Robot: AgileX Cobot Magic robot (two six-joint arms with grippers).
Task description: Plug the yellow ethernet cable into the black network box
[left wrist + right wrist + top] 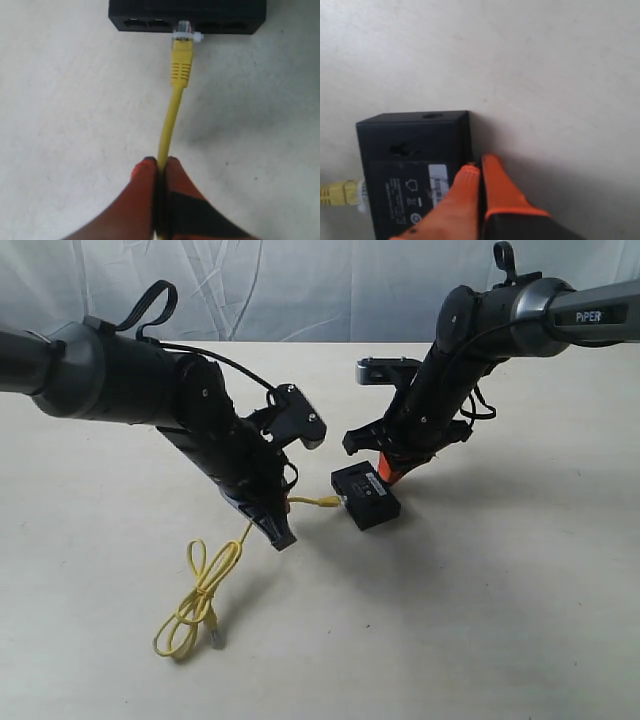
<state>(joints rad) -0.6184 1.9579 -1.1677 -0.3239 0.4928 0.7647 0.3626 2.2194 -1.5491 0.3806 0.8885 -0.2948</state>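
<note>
The black network box lies flat on the table, label up, ports facing my left gripper. My left gripper is shut on the yellow ethernet cable a short way behind its boot. The clear plug sits at a port mouth in the box's side; its depth cannot be told. My right gripper is shut, its orange fingers resting at the box's far edge, one finger over the labelled top. The boot shows at the opposite side.
The rest of the cable trails toward the table's front in tied loops, with the free plug lying by them. A pale cloth backdrop hangs behind the table.
</note>
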